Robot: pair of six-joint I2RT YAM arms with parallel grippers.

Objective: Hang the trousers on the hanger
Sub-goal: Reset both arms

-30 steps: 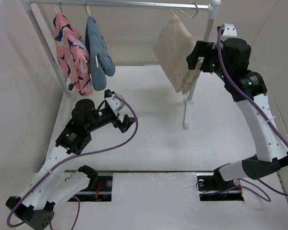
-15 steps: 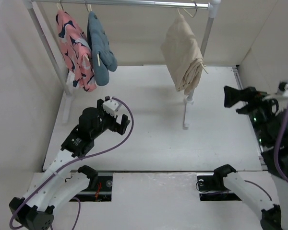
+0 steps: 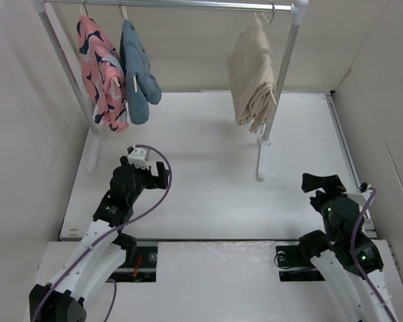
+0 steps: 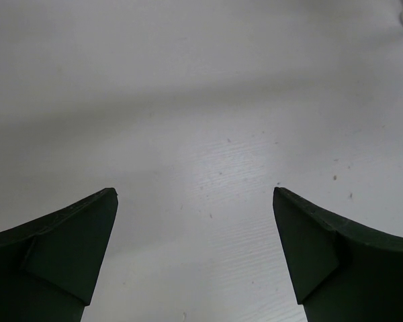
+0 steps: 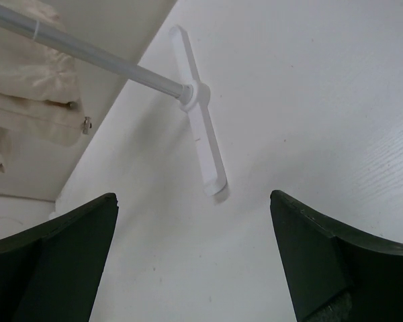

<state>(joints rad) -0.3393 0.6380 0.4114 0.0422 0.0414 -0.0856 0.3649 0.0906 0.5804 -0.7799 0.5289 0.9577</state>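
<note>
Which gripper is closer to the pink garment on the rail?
Left. The left gripper hovers low in front of the pink garment; the right gripper is far across, by the right edge of the table.

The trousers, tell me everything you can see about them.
The trousers are beige, soft, wrinkled cloth, folded over a hanger of which only the thin hook and pale arm tips show. They hang from the right end of the rail, close beside the rack's right post; whether they touch it cannot be told. Their lower edge hangs above the table. The right wrist view shows layered folds and a small metal fastener. Neither arm touches them.
</note>
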